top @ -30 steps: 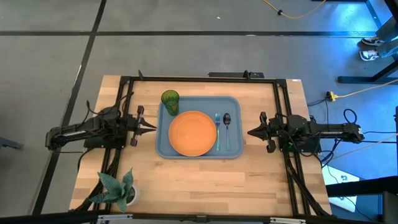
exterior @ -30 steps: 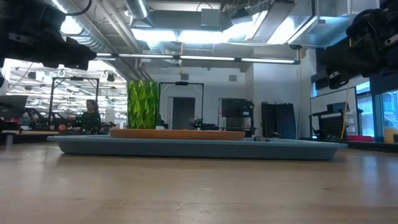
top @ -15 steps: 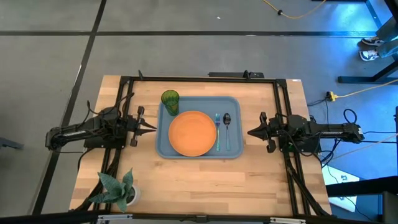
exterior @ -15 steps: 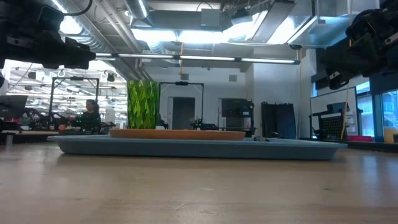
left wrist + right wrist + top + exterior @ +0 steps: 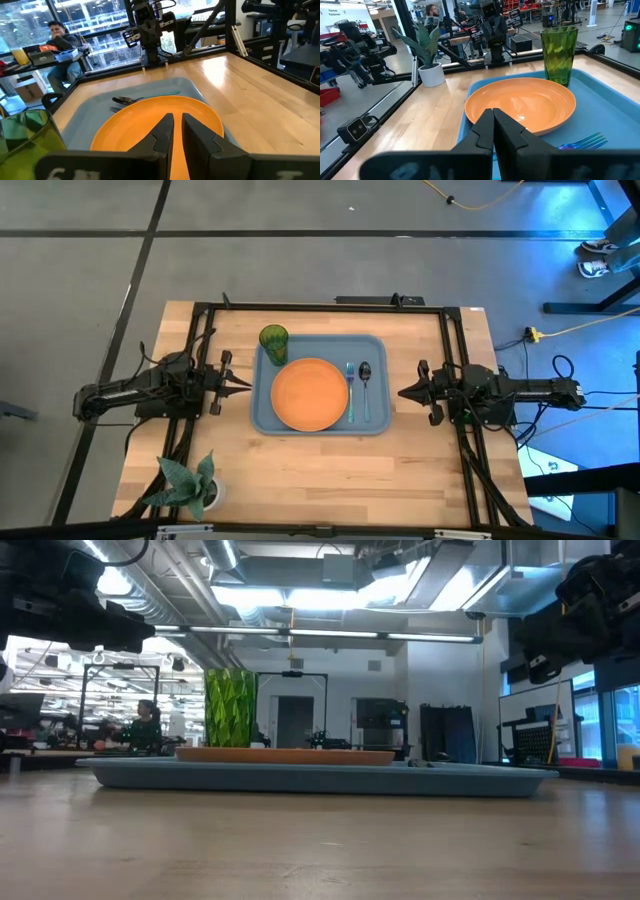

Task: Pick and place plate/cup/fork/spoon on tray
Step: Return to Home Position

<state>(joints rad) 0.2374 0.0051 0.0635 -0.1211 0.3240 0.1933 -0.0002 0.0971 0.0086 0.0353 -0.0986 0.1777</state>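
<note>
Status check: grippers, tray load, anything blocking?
Left gripper and right gripper shut, empty, flanking tray. Plate, cup, fork, spoon aboard. Nothing blocking.

grey concrete floor with dark seam lines, yellow cable across it. wooden worktop holds a potted plant. ceiling strip lights on, glazed walls behind, a person seated at a far desk.

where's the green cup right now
In the high view, the translucent green cup stands upright in the far-left corner of the blue-grey rectangular tray, just beyond the round orange plate.
</note>
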